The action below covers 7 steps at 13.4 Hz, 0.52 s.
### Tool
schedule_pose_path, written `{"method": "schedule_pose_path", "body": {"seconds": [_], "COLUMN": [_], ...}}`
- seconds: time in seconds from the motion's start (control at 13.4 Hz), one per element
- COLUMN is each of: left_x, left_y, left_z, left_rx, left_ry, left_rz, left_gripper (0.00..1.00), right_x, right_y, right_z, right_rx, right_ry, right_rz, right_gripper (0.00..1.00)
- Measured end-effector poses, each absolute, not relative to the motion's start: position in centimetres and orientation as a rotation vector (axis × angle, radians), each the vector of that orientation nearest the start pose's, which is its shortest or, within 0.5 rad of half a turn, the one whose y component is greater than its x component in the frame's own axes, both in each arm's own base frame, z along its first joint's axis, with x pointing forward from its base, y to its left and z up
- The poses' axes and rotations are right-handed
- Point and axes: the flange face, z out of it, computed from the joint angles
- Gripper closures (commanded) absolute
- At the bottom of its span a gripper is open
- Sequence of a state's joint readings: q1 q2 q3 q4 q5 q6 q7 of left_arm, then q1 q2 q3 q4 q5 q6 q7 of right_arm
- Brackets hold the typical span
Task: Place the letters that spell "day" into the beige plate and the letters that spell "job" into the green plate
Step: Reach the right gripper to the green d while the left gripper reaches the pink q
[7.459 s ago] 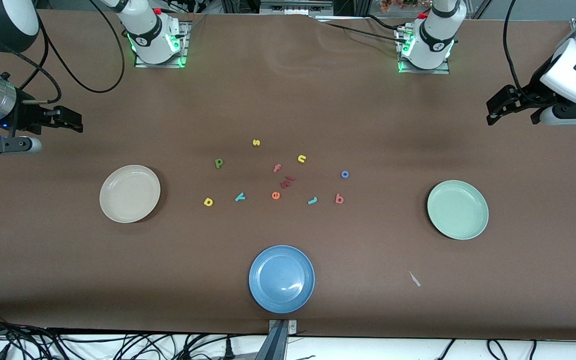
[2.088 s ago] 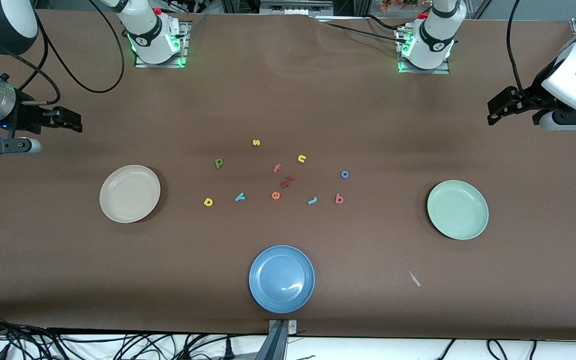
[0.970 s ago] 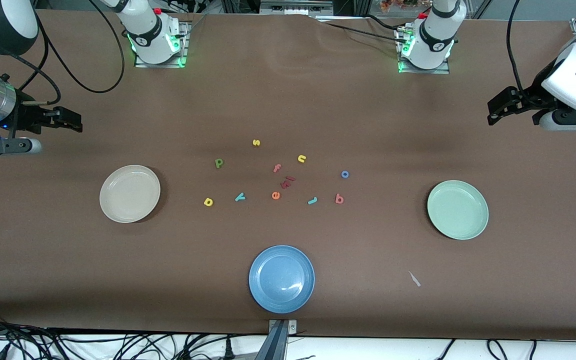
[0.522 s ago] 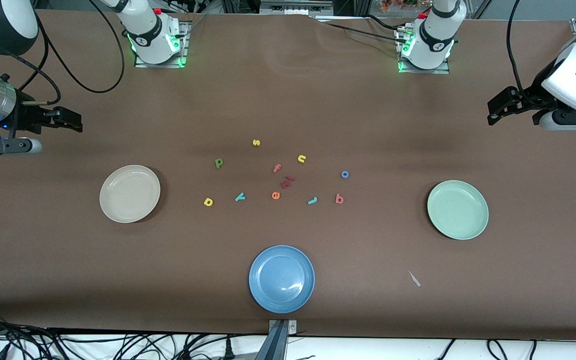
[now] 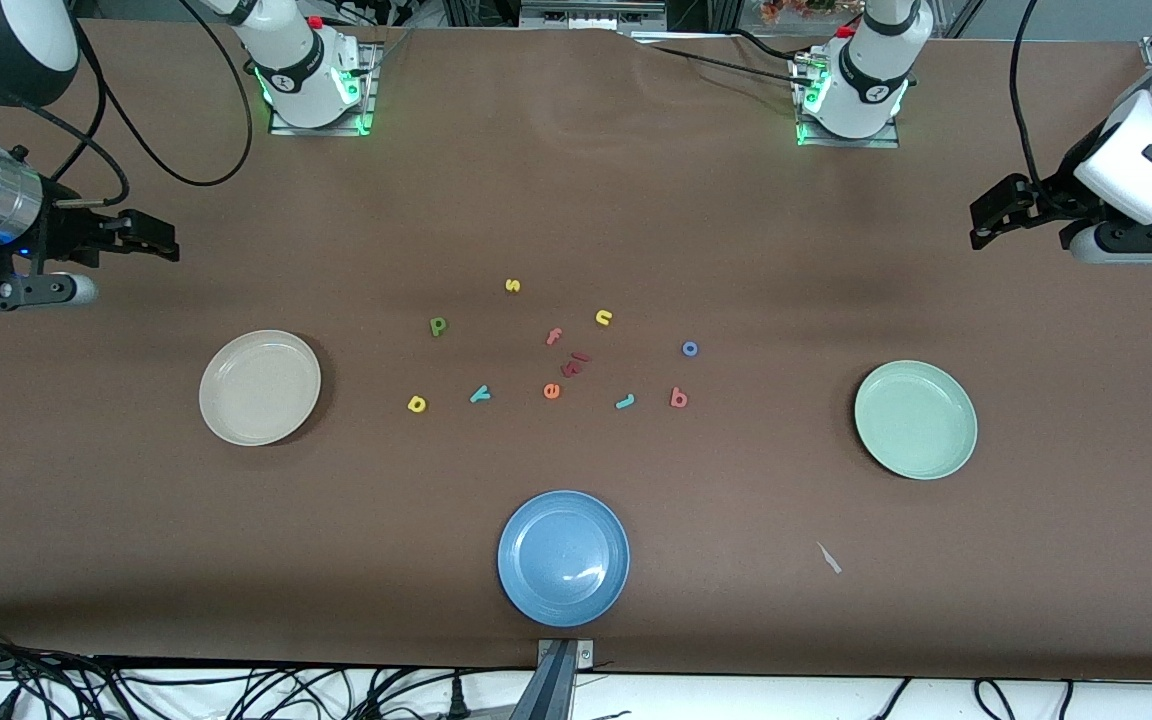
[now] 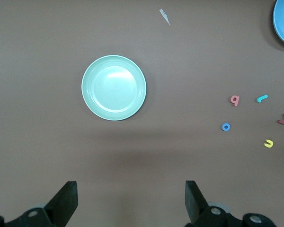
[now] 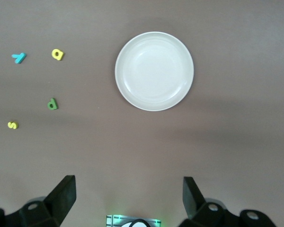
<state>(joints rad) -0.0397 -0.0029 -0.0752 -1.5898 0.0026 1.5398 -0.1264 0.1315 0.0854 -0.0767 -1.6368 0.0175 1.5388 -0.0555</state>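
The beige plate [image 5: 259, 387] [image 7: 154, 71] lies empty toward the right arm's end, and the green plate [image 5: 915, 419] [image 6: 113, 87] lies empty toward the left arm's end. Between them on the table lie the olive d [image 5: 438, 325] [image 7: 52, 104], yellow a [image 5: 417, 404] [image 7: 57, 54], teal y [image 5: 479, 394] [image 7: 19, 57], red b [image 5: 678, 398] [image 6: 235, 100], blue o [image 5: 690, 348] [image 6: 226, 126] and teal j [image 5: 625, 401] [image 6: 261, 98]. My right gripper [image 5: 161, 243] [image 7: 128, 189] hangs open over bare table at its own end. My left gripper [image 5: 984, 222] [image 6: 130, 189] hangs open at the other end. Neither holds anything.
A blue plate [image 5: 563, 557] sits near the table's front edge. Among the letters lie a yellow s [image 5: 512, 285], yellow n [image 5: 604, 317], salmon f [image 5: 554, 336], orange e [image 5: 551, 391] and dark red pieces [image 5: 574, 364]. A pale scrap [image 5: 829, 558] lies nearer the camera than the green plate.
Both arms have hardly moved. The letters and plates have not moved.
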Motion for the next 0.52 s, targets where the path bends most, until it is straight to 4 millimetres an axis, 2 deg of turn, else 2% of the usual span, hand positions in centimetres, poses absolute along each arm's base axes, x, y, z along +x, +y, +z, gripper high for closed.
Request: {"method": "schedule_pose_path", "body": {"seconds": [0.15,0.3,0.45,0.52], "left_x": [54.6,54.9,55.7,56.2], "left_y": [-7.6,-9.4,-11.4,-12.8], "left_z": [60.3,58.3,55.3,53.1], "left_rx": [-3.126,-3.138,-3.146,-3.139], "left_ry": [0.022,0.065,0.114,0.147], "left_rz": [0.135,0.241,0.339,0.403], "left_gripper": [0.00,0.00,0.00,0.00], "right_x": [56.5,56.4,56.5,56.6], "right_y": [5.7,8.2,10.2,11.4], "right_z": [54.1,53.0,51.5,50.7], "right_rx": [-3.105,-3.094,-3.087,-3.088], "right_ry": [-0.240,-0.303,-0.340,-0.348], "right_rz": [0.299,0.349,0.371,0.363], "right_gripper": [0.00,0.00,0.00,0.00]}}
